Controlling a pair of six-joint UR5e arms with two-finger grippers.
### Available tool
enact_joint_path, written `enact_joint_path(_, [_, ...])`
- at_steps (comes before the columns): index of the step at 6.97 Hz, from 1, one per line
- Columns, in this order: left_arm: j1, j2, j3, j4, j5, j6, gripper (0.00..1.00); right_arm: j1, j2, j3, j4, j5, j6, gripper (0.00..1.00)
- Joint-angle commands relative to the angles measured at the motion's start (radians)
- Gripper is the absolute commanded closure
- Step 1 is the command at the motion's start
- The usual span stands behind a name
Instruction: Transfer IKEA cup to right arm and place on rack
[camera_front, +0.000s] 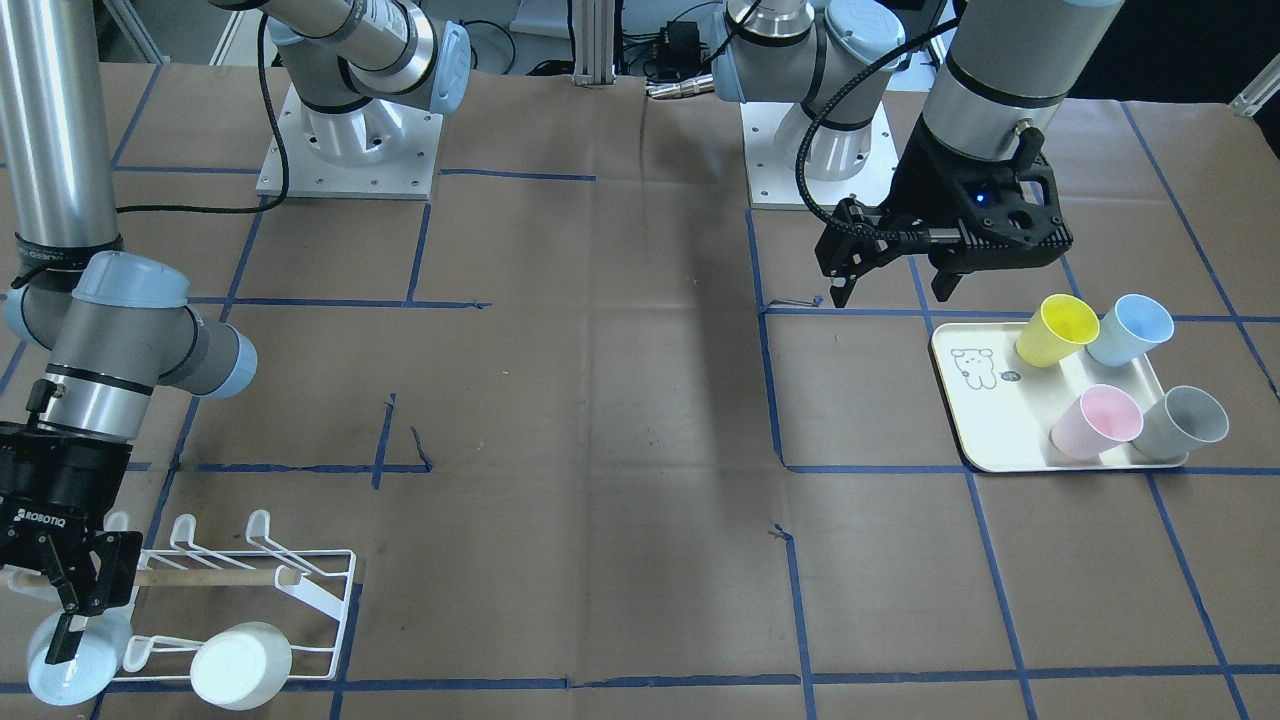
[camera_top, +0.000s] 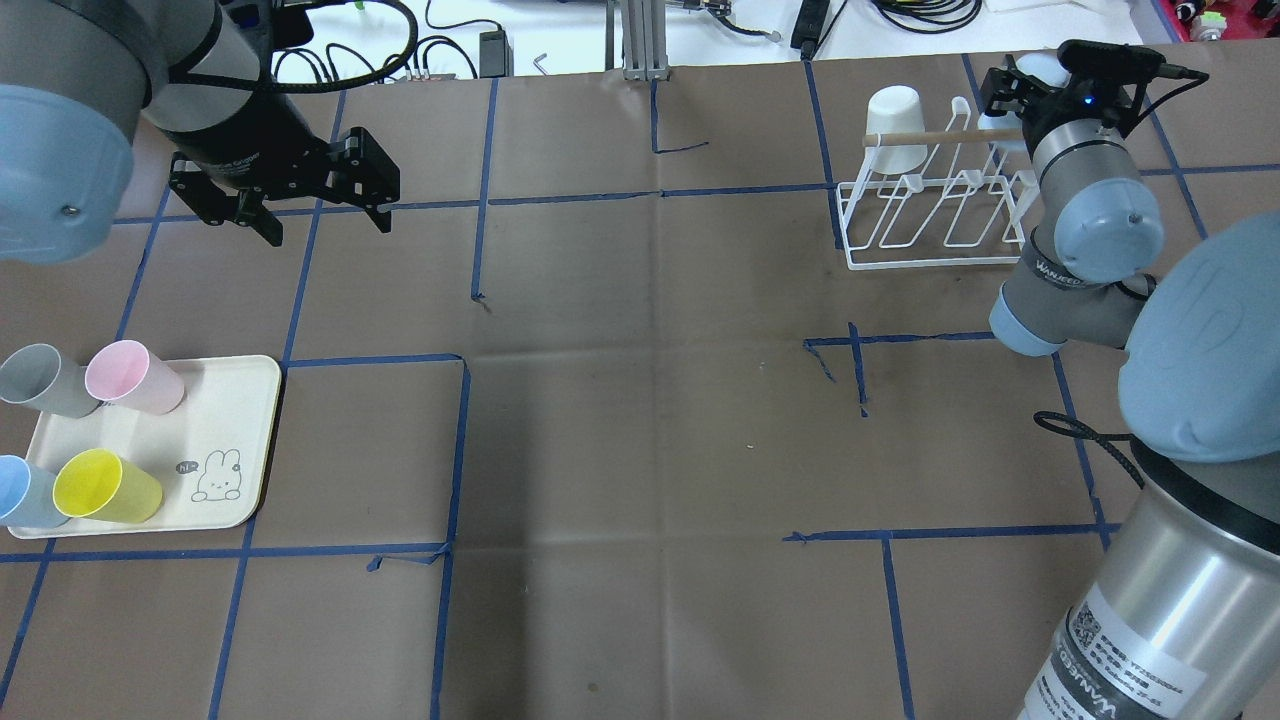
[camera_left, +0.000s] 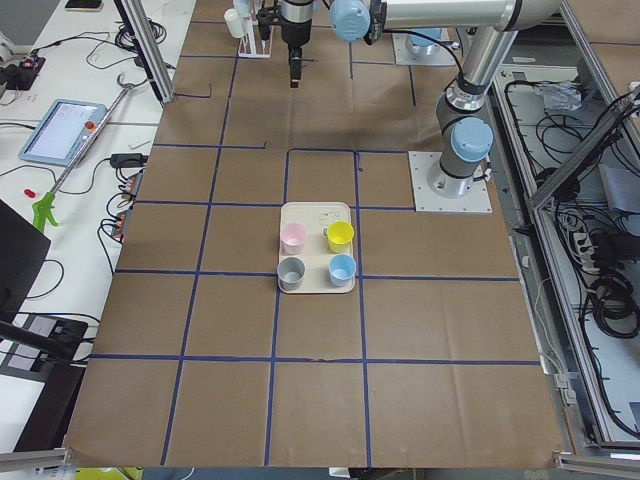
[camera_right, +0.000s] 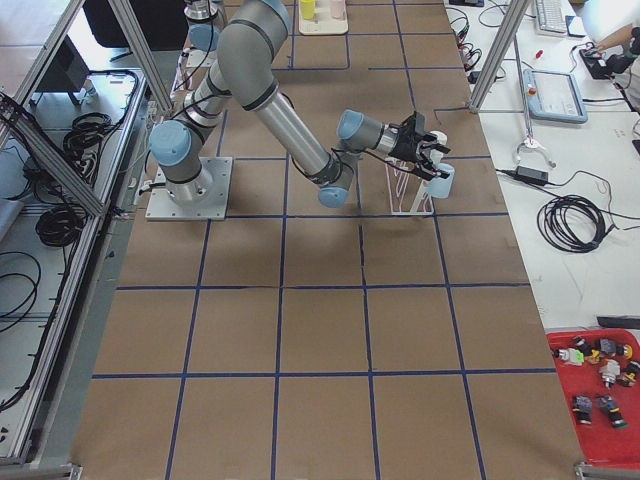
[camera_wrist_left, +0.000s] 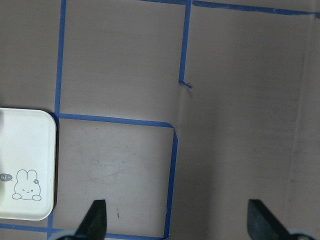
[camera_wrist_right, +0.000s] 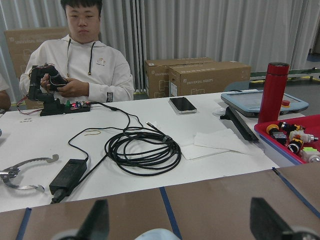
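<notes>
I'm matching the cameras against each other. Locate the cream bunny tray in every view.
Exterior front-facing: tray at the right side, mid-height.
Overhead exterior: tray at lower left.
Exterior left: tray at centre.
Exterior right: tray at the top edge, partly cut off.
Left wrist: tray at the left edge, one corner only.
Right wrist: not in view.
Shared landmark: the yellow cup on it, in all four exterior views.

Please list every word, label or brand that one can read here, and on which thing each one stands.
"ROBOTIQ": on the right gripper.
"hi": in the speech bubble on the tray.
"UNIVERSAL ROBOTS": on the cardboard boxes.
Too blurred to read: the sticker on the right arm.
</notes>
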Motion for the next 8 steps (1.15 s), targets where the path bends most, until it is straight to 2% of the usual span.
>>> enact_joint_path(1, [0.000,0.000,-0.001,0.000,0.000,0.000,0.00,0.002,-0.010,-0.010,0.007,-0.003,0.001,0.00])
enact_joint_path(3, [0.000,0.000,0.001,0.000,-0.002,0.000,0.00,0.008,-0.050,-0.016,0.040,-0.005,0.008,0.00])
enact_joint_path(5, [-0.002,0.000,0.001,0.000,-0.002,0.000,0.00,0.012,-0.158,-0.016,0.255,0.000,0.006,0.00])
enact_joint_path(7, [-0.002,0.000,-0.001,0.000,-0.002,0.000,0.00,0.046,-0.287,-0.015,0.524,0.009,0.006,0.00])
enact_joint_path(8, [-0.002,0.000,-0.001,0.000,0.000,0.000,0.00,0.098,-0.330,-0.013,0.538,-0.003,-0.001,0.00])
